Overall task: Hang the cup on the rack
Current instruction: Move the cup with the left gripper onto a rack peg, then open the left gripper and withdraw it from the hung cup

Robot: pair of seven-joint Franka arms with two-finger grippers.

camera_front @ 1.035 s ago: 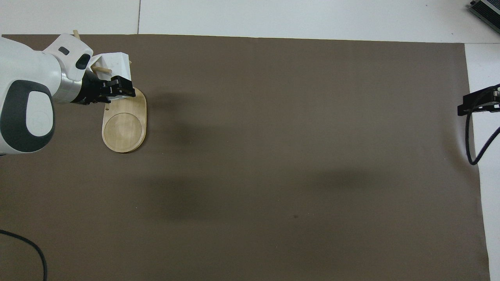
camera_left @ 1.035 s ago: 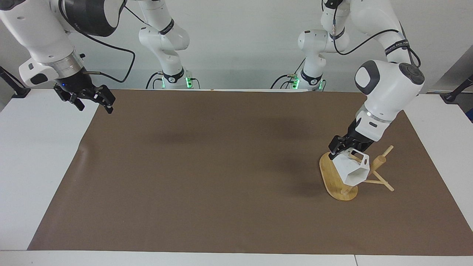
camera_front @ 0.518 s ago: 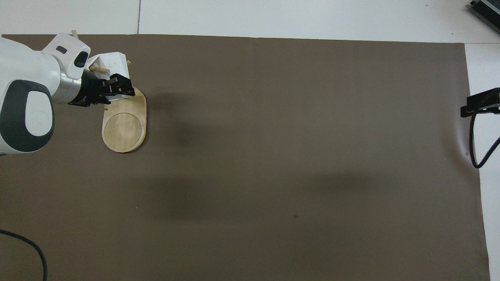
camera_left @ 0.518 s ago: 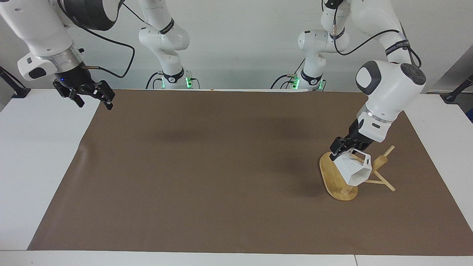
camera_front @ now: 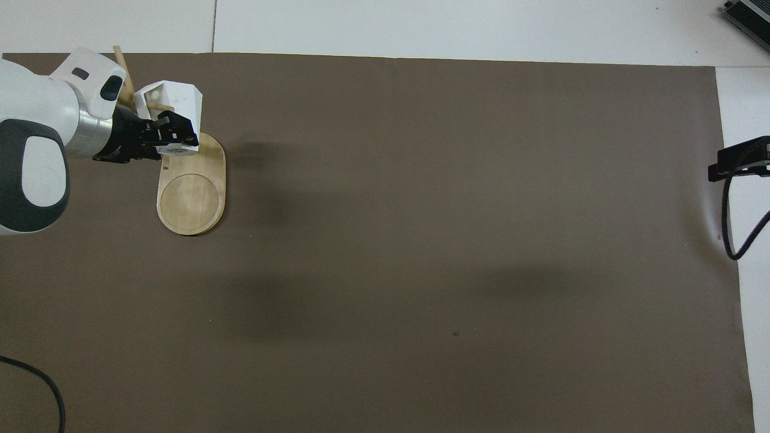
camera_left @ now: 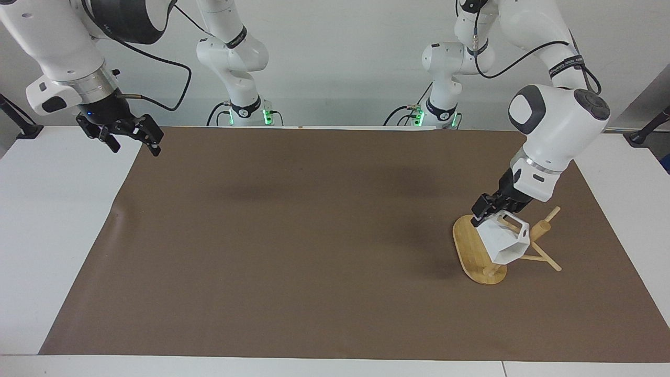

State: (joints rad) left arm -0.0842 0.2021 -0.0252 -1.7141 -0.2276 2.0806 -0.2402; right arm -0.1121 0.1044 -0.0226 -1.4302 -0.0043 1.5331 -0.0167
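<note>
The white faceted cup (camera_left: pixel 502 243) is tilted, its mouth facing away from the robots, over the rack's oval base (camera_left: pixel 471 251). A thin peg (camera_left: pixel 506 224) passes through its blocky handle. The bamboo rack's post (camera_left: pixel 539 229) and other pegs stick out beside the cup. My left gripper (camera_left: pixel 480 215) is opening at the cup's bottom end, above the base. In the overhead view the cup (camera_front: pixel 177 99), left gripper (camera_front: pixel 175 139) and base (camera_front: pixel 192 192) show too. My right gripper (camera_left: pixel 132 140) waits open and empty, up over the edge of the brown mat at the right arm's end.
A brown mat (camera_left: pixel 293 241) covers most of the white table (camera_left: pixel 57 220). The right gripper's tip and cable (camera_front: pixel 737 161) show at the edge of the overhead view.
My left gripper has moved only slightly. My right gripper has drawn back and up a little.
</note>
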